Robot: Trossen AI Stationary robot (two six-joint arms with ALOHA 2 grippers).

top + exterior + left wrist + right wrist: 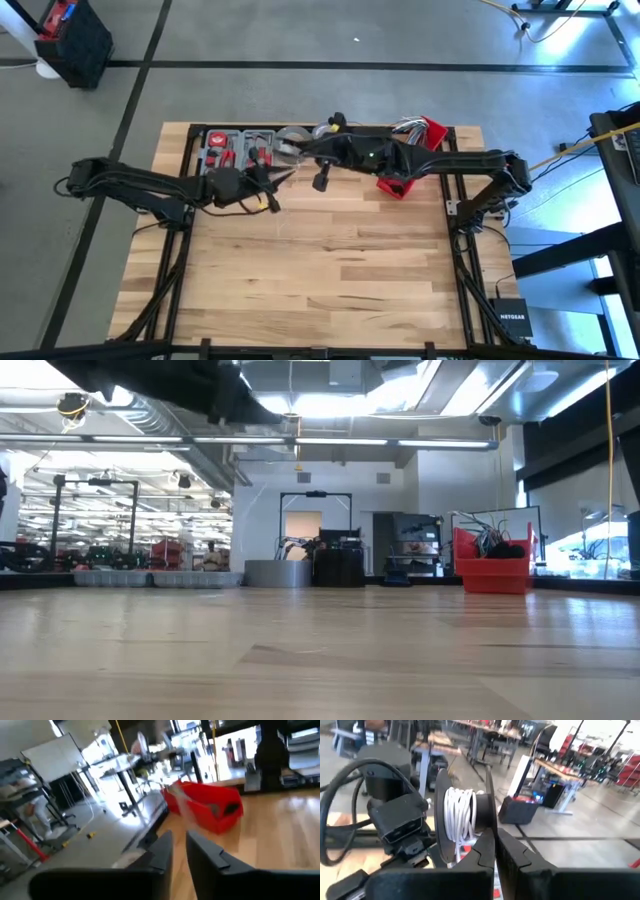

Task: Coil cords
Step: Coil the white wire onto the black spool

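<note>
Your closed right end effector point(495, 840) grips the spool of white cord point(461, 815); the slightly parted left end effector point(285, 175) sits just beside it.

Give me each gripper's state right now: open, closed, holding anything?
Left gripper: fingers slightly apart, nothing between them.
Right gripper: shut on the rim of a black spool, which the white cord is coiled on.
</note>
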